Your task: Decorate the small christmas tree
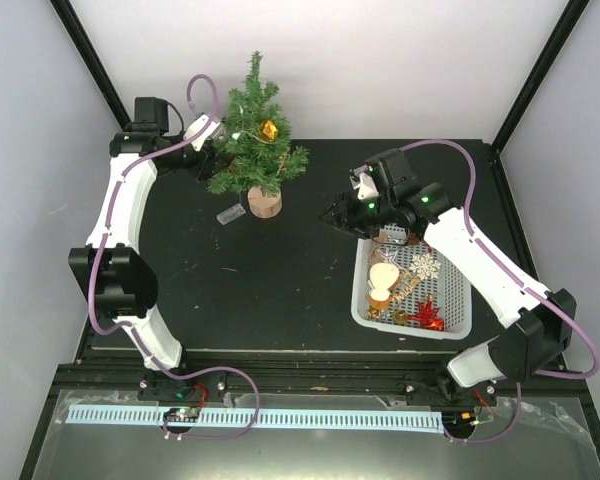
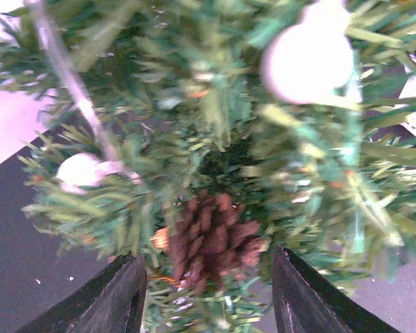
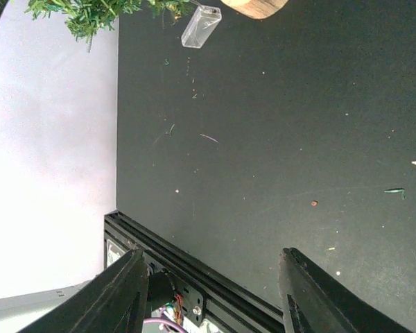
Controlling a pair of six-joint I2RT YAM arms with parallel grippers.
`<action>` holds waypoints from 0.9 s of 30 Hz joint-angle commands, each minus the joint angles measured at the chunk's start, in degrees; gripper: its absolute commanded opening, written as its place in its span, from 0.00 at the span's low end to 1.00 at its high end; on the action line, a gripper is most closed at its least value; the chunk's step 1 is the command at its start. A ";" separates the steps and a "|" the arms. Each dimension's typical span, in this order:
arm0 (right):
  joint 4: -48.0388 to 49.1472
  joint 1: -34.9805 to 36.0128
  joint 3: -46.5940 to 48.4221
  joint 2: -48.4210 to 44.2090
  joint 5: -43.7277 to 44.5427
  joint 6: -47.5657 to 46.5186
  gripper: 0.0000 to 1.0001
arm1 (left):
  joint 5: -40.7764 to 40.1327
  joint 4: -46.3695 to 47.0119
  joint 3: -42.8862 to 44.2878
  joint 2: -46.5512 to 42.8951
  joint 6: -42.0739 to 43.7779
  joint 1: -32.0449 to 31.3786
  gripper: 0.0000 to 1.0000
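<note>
Spread black fingers [image 2: 118, 298] of your left gripper [image 2: 206, 258] flank a pine cone [image 2: 211, 239] seated in the small christmas tree [image 1: 255, 130], far-left on the table [image 1: 280, 290]; this hanging appears done. Your right gripper [image 3: 211, 253], likewise parted and empty, hovers by the white basket [image 1: 358, 295]; fetching another ornament seems next.

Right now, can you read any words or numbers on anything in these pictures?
None can be read. The small christmas tree, the white basket and the clear little box show no words, numbers or signs; any print there is too small to tell.
</note>
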 commanded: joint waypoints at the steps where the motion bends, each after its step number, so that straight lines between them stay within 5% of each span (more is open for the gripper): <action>1: 1.57 -0.09 -0.74 -0.58 -1.03 -0.26 0.52 | 2.08 3.05 0.43 -1.39 -0.43 0.23 0.51; 14: 0.43 -0.10 -1.15 -1.01 0.90 -1.97 0.51 | -0.58 0.93 3.21 -3.63 -2.00 2.95 0.58; 22: -1.13 -0.12 -0.91 0.49 2.83 -2.11 0.35 | -1.12 -0.25 -4.15 -6.97 1.21 4.94 0.44; 27: -7.02 -0.13 -0.49 3.71 4.88 -3.14 0.26 | 1.37 0.16 -7.50 -6.70 1.76 4.58 0.44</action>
